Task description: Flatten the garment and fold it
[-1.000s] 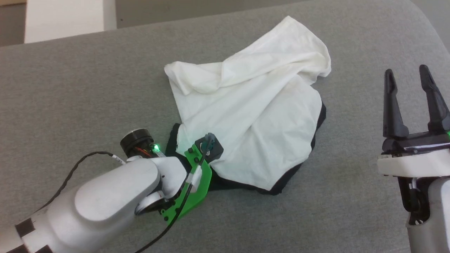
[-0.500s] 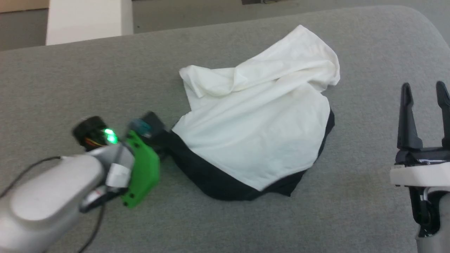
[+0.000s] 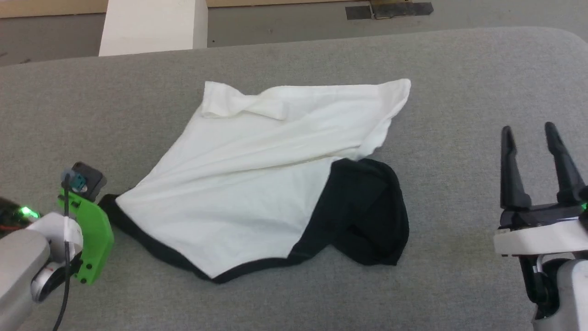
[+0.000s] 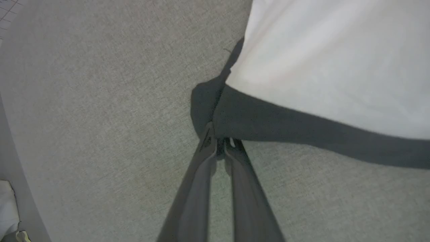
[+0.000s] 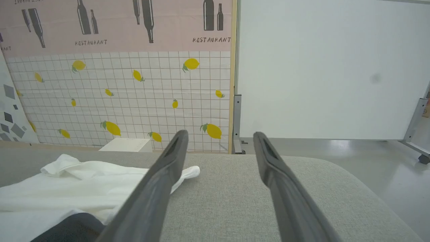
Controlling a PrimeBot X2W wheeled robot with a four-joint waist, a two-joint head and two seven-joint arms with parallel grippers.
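The garment [image 3: 257, 184], a soft white cloth T-shirt w/ black sleeves and trim, lies on the grey fabric-covered tabletop [image 3: 294, 294], approx. in the middle, spread out but not flat. The white body forms a slanted, roughly four-cornered sheet: one corner far left, one far right, one drawn out to the near left. Long shallow creases run diag. across it from near left to far right. At the far left corner a small flap of white cloth [image 3: 239, 103] is folded over onto the body. One black sleeve [image 3: 367, 216] sits bunched in a rounded lump at the near right, touching the white edge. A narrow black band [image 3: 151, 243] shows along the near left edge, peeking from under the white layer.

The left gripper [image 4: 220, 141], on the arm w/ the bright green plastic bracket [image 3: 94, 239], is at the near left tip of the shirt. Its jaws are together, clamped on the black cloth at that corner; in the left wrist view the dark fabric is pinched right at the tips and pulled taut from there.

The right gripper [image 3: 528, 129] is over bare tabletop, well apart from the shirt on its right side. Its jaws stand apart w/ nothing between them.

Past the far edge: a white block [image 3: 151, 25] on the floor.
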